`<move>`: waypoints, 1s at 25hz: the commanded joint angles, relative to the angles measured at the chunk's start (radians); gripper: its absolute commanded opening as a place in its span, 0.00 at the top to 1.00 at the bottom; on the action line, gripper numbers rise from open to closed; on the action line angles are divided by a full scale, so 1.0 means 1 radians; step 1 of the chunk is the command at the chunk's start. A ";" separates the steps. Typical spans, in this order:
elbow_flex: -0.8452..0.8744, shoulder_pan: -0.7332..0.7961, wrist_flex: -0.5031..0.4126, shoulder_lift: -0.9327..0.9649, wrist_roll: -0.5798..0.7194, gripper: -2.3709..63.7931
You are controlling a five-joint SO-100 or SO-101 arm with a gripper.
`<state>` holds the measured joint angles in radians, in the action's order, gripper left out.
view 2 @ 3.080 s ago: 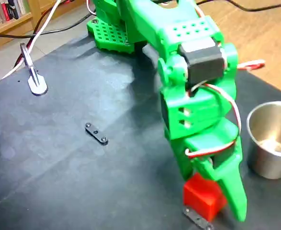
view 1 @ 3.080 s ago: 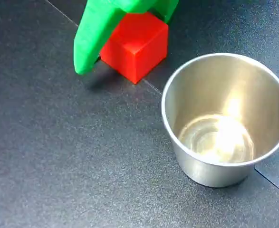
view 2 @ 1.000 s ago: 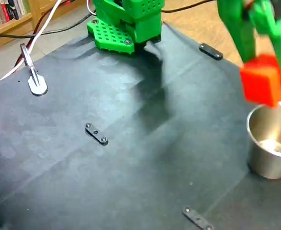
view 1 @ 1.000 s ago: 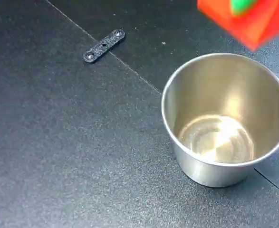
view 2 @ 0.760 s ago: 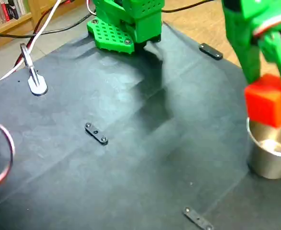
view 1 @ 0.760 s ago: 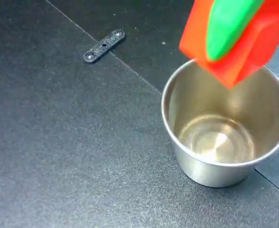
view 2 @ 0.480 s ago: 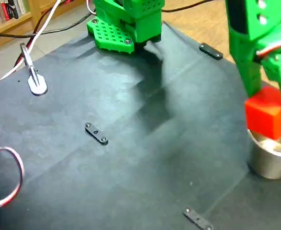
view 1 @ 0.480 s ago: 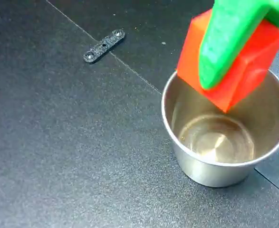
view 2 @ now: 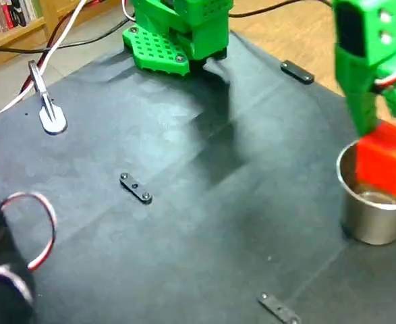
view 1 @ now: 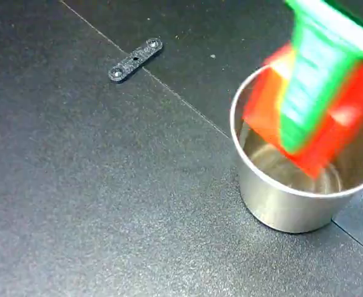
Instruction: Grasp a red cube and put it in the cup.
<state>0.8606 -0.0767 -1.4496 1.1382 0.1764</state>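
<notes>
Green gripper (view 1: 317,133) shut tight on the red cube (view 1: 264,105), one finger (view 1: 314,80) across the front face. Cube partly down inside the cup (view 1: 280,204), low corner under the rim, top part above it. Same in the other fixed view: red cube (view 2: 383,165) in the mouth of the cup (view 2: 366,226), green arm (view 2: 366,61) above. Picture blurry here, so cannot tell if the cube touches the cup wall.

Cube probably hard and light, with smooth flat sides. Good to hold on two flat sides, not on corners. A bit slippery maybe, but not easy to break. Cup shiny and thin, likely light too, easy to push or tip with a bump on the rim. Only a little room between cube and cup.

Dark mat (view 1: 76,185) under it all. Small flat black bar (view 1: 135,60) lying well apart from the cup.
</notes>
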 commanded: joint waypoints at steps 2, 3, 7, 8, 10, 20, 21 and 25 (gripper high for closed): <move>-0.038 0.005 0.011 0.020 -0.009 0.97; -0.038 0.005 0.011 0.020 -0.009 0.97; -0.037 0.003 0.011 0.020 -0.009 0.97; -0.037 0.003 0.011 0.020 -0.009 0.97; -0.037 0.003 0.009 0.018 -0.009 0.97; -0.032 0.003 0.009 0.009 -0.009 0.97; -0.031 0.003 0.009 0.009 -0.009 0.96; -0.023 0.003 0.009 0.009 -0.009 0.86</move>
<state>0.8606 -0.0798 -1.4496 1.1382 0.1764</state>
